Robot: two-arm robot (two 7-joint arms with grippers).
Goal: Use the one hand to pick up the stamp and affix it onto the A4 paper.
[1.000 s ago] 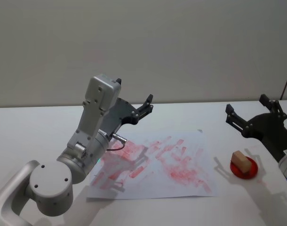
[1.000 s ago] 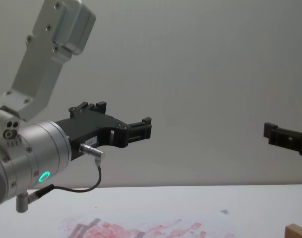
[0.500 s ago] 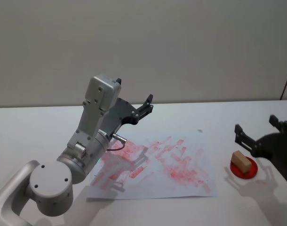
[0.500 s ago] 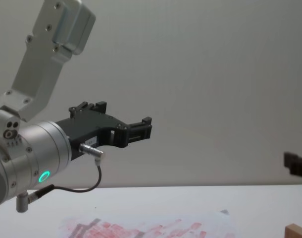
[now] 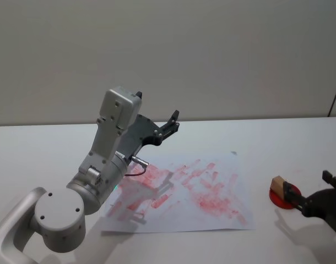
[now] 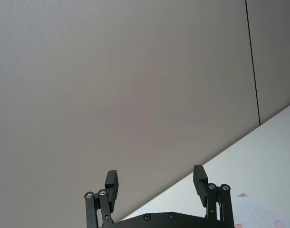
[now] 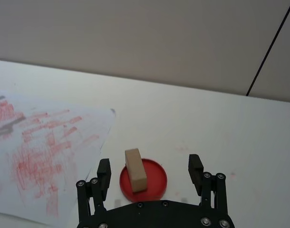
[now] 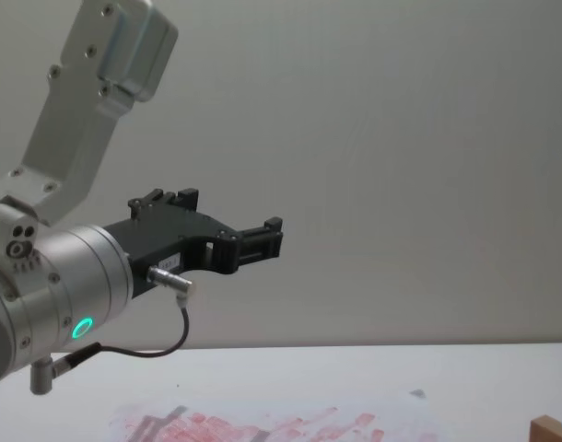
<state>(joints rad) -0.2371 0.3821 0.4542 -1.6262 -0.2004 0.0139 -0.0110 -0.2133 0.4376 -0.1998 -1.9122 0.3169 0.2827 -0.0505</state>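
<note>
The stamp (image 7: 135,169), a light-tan wooden block, stands on a small red dish (image 7: 157,184) to the right of the A4 paper (image 5: 196,190), a white sheet crowded with red-pink marks. My right gripper (image 7: 149,167) is open and low over the table, on the near side of the stamp, its two fingers spread wider than the dish. In the head view the right gripper (image 5: 310,186) sits at the lower right, just beside the stamp (image 5: 278,183) without touching it. My left gripper (image 5: 171,124) is parked high above the paper's far-left part, open and empty.
The white table (image 5: 256,137) stretches around the paper, ending at a plain grey wall. The raised left arm (image 5: 110,154) stands over the paper's left side. In the chest view the stamp's corner (image 8: 550,429) shows at the bottom right.
My right gripper has dropped from above and behind the stamp down to low over the table on its near side, leaving the chest view. The left arm has not moved.
</note>
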